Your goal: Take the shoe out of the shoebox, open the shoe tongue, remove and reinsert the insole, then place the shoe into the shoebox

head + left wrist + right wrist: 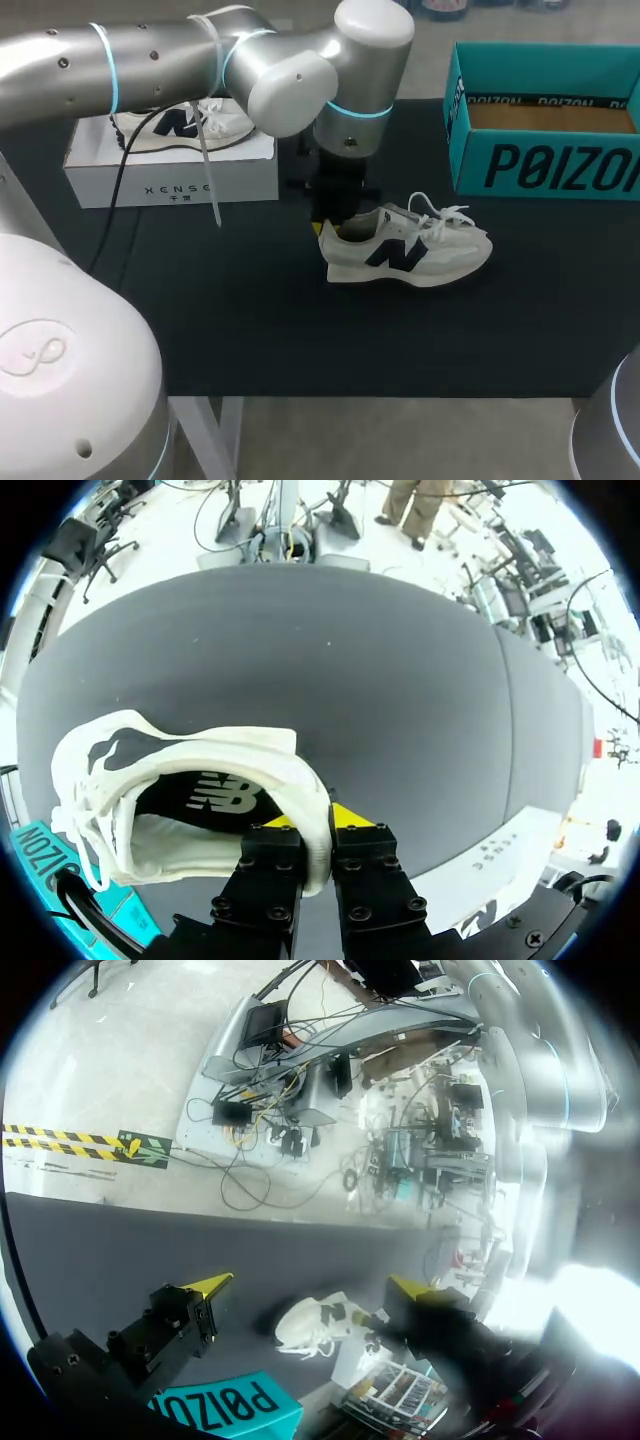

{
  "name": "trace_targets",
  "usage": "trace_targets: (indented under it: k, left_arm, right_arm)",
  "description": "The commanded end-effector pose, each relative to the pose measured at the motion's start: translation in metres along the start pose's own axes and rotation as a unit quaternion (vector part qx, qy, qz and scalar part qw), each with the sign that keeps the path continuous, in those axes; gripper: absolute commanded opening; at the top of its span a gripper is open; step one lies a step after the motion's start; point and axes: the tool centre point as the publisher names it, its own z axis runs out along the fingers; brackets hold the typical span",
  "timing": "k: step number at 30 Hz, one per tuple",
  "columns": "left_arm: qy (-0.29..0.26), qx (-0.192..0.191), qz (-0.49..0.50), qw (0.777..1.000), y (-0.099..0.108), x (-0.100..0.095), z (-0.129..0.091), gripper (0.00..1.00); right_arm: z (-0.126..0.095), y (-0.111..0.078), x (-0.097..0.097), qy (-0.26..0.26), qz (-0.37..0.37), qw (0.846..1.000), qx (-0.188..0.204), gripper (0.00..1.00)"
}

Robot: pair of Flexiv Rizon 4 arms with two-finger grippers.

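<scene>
A cream-and-white running shoe [405, 252] with a dark side logo stands on its sole in the middle of the black worktop [250, 330]. It is outside the open teal shoebox [545, 150], which sits at the far right. The left arm [200, 60] reaches across from the left. The left pincer [315, 825] is clamped on the shoe's heel collar, one finger inside the opening and one outside, with the padded fabric squeezed between them. From that wrist, the dark insole [222, 798] shows inside the shoe. The right pincer [310, 1288] hangs high above the worktop, fingers spread wide, holding nothing. A white box [170, 165] carrying a second shoe [185, 122] sits at the far left.

The shoe looks light and soft-sided, firmest at the heel, so the heel hold seems sound, though the toe may droop when lifted. The tongue and laces look floppy, and the tongue's top edge is probably the best pinch point. The insole is likely thin and bendy.
</scene>
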Motion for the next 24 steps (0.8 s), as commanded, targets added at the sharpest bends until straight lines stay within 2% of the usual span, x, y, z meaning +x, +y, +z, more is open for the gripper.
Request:
trace_targets:
  k: [1, 9, 16, 24]
  left_arm:
    - [-0.005, -0.008, 0.002, 1.000, -0.009, 0.010, -0.008, 0.00]
    - [-0.005, -0.014, 0.002, 1.000, -0.018, 0.019, -0.012, 0.00]
    - [-0.005, -0.017, 0.017, 1.000, -0.034, 0.016, -0.010, 0.00]
    - [0.000, -0.014, 0.025, 1.000, -0.041, 0.012, 0.002, 0.00]
  right_arm:
    - [0.001, 0.008, -0.002, 0.003, 0.000, 0.984, 0.180, 1.00]
    - [0.001, 0.008, -0.002, 0.003, 0.000, 0.984, 0.180, 1.00]
    - [0.001, 0.008, -0.002, 0.003, 0.000, 0.984, 0.180, 1.00]
    - [0.001, 0.008, -0.002, 0.003, 0.000, 0.984, 0.180, 1.00]
